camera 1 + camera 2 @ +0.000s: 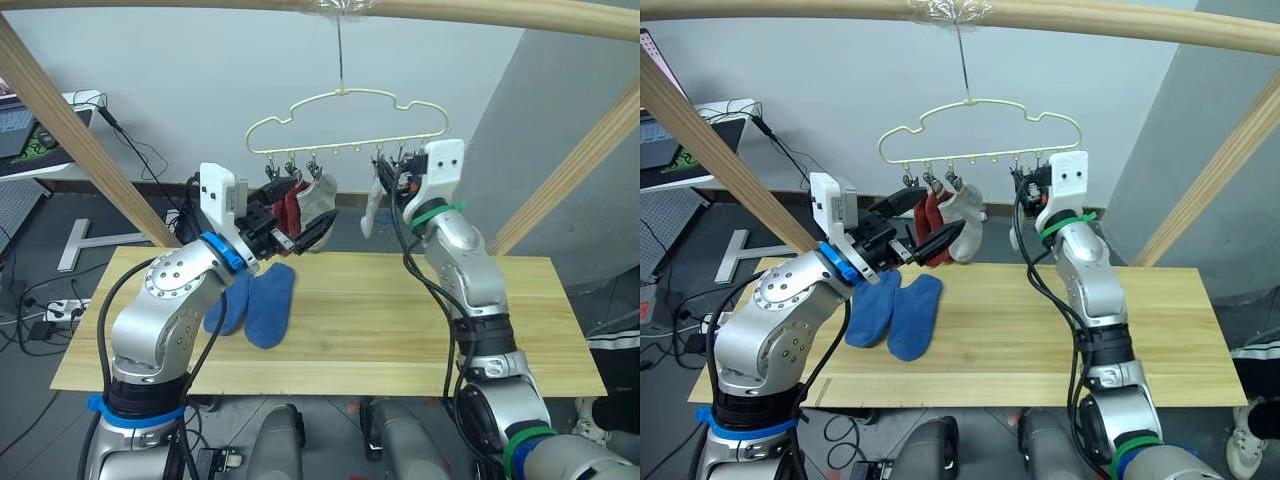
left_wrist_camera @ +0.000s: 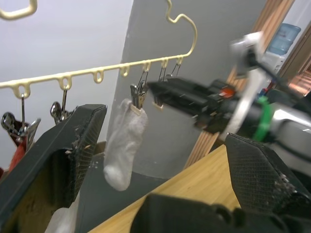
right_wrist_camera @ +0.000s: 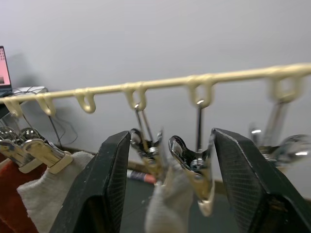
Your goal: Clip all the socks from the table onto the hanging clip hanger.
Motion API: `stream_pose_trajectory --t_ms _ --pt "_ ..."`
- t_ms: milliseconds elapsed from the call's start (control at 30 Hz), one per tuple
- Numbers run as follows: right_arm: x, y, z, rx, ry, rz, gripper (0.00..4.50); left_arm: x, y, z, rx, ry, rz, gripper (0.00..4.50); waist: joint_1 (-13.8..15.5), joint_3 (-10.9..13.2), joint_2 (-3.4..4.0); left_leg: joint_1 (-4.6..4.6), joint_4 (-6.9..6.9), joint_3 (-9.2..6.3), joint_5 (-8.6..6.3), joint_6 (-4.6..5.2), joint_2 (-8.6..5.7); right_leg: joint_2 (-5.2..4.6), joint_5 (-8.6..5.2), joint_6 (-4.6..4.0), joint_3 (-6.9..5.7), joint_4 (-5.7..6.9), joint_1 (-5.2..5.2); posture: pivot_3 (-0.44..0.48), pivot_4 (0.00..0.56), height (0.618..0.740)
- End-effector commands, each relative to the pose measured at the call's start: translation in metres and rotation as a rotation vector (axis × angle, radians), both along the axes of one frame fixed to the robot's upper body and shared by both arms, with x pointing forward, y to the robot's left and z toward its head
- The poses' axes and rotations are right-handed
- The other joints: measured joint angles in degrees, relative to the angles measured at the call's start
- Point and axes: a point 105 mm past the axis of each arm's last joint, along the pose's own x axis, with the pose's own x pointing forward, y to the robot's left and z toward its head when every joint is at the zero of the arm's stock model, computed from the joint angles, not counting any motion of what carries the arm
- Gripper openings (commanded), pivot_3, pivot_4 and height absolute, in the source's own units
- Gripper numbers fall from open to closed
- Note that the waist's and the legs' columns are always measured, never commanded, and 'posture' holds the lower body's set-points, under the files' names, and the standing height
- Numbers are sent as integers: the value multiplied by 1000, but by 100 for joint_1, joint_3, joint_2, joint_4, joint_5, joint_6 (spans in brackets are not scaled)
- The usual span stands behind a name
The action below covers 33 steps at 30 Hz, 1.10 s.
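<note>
Socks first: two blue socks [image 1: 255, 303] lie side by side on the wooden surface [image 1: 400, 330], touching. They look light and floppy, so I'd pinch one at the cuff so the toe hangs free. Up on the clip hanger [image 1: 345, 125], two red socks [image 1: 930, 215] and a grey sock [image 1: 965, 222] hang at the left clips, another grey sock [image 1: 374, 210] further right. No containers around. The left hand [image 1: 930, 243] hovers near the hung socks, fingers apart, empty. The right hand [image 3: 165, 160] is spread either side of the right-hand clips, not squeezing.
</note>
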Motion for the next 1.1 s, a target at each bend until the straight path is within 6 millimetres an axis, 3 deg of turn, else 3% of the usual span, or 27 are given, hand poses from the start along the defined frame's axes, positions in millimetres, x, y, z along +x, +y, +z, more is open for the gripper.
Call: stream_pose_trajectory --t_ms 33,200,333,733,1100 --pt "-13 1 16 -2 -60 15 2739 -9 -3 11 -2 -52 -20 4500 -6 0 0 1 0 -3 0 0 1 1 0 0 -1 2 0 34 273 740" --pt "-13 -4 -6 -5 10 -54 2739 -10 -7 11 -4 -52 -32 4500 4 0 0 2 0 -1 0 0 2 3 0 0 -8 4 1 25 260 740" --pt "-10 -2 -9 -16 24 -70 1855 -9 -7 13 -1 -55 -36 4500 -4 0 0 2 1 2 0 0 -2 1 0 0 5 1 -1 25 260 740" --pt "6 0 -19 -27 78 -120 1855 -9 -8 13 1 -57 -38 4500 -4 0 0 2 2 1 0 0 -2 2 0 -1 2 2 0 30 257 740" --pt "23 10 -7 -15 61 -132 1855 -8 -6 16 -2 -65 -28 4500 3 0 0 0 2 2 0 0 -2 2 0 -1 -4 1 1 43 262 740"
